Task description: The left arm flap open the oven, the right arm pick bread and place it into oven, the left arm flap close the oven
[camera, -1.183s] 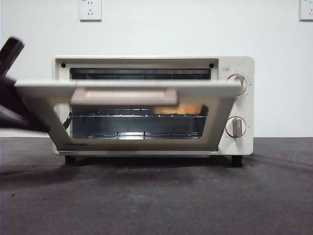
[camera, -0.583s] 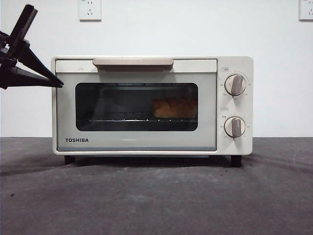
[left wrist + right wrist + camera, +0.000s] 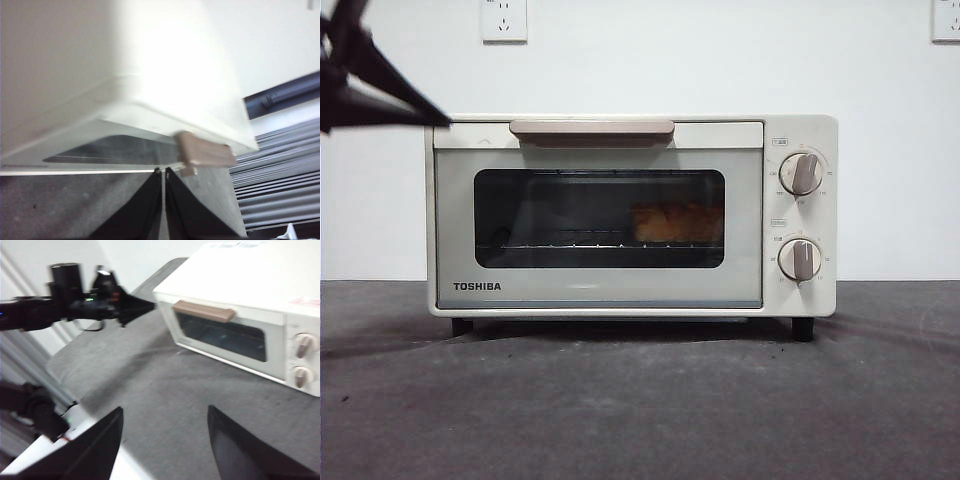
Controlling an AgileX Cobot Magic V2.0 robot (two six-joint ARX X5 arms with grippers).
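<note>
Bread (image 3: 677,221) shows dimly behind the shut oven's (image 3: 630,215) dark glass.

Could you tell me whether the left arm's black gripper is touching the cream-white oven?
Cannot tell: the left gripper tip meets the oven corner in the front view.

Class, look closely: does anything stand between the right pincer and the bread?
Yes. The oven's shut glass door stands between them: the bread lies inside on the rack, while the right pincer waits outside, open.
</note>
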